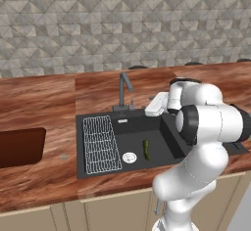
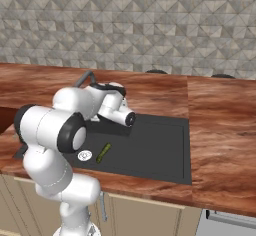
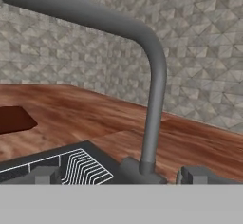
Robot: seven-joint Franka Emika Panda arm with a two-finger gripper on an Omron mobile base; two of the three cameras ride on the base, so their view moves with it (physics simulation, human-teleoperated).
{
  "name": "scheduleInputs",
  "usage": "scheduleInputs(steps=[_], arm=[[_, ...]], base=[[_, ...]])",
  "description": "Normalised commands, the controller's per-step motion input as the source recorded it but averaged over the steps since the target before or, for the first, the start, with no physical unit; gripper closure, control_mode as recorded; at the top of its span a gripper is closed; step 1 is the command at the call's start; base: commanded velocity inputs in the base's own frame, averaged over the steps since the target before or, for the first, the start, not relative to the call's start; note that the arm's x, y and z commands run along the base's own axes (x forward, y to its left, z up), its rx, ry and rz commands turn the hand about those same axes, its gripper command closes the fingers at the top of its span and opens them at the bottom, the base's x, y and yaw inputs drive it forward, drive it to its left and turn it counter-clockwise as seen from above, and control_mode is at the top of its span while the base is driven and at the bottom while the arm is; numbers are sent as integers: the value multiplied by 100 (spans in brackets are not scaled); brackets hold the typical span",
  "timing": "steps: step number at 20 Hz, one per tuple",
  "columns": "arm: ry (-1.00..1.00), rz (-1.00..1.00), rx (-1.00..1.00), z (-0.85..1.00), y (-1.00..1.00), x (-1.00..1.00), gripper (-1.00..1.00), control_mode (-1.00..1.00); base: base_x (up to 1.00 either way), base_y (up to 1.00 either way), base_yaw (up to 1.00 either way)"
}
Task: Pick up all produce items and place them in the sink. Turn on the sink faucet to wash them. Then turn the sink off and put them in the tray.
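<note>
The produce item, a small dark-green cucumber (image 1: pixel 145 149) (image 2: pixel 104 152), lies on the floor of the black sink (image 1: pixel 162 149) (image 2: pixel 155 145), right of the round drain (image 1: pixel 129 157). The sink faucet (image 1: pixel 122 92) (image 3: pixel 153 99) stands at the sink's back edge, and I see no water running. My gripper (image 1: pixel 148 109) (image 3: pixel 122 175) hovers just right of the faucet, pointing at it, open and holding nothing. In the hand view the faucet's stem rises between the two spread fingertips (image 3: pixel 45 174). The dark brown tray (image 1: pixel 19 147) (image 3: pixel 14 118) sits on the counter at the far left.
A white wire rack (image 1: pixel 100 144) (image 3: pixel 80 168) fills the sink's left part. A tiny grey speck (image 1: pixel 62 156) lies on the wooden counter (image 1: pixel 44 103) between tray and sink. The tiled wall (image 1: pixel 122 24) stands close behind the faucet.
</note>
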Motion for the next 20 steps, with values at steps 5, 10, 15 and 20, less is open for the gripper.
scheduleInputs(steps=[5,10,15,20], arm=[[0,-6,-2,-7,0,17,-100,-100],[0,-9,-1,-7,0,11,-100,-100],[0,-8,-2,-10,2,9,-100,-100],[0,-7,-2,-11,0,11,-100,-100]], base=[[0,0,0],[0,0,0],[0,0,0],[0,0,0]])
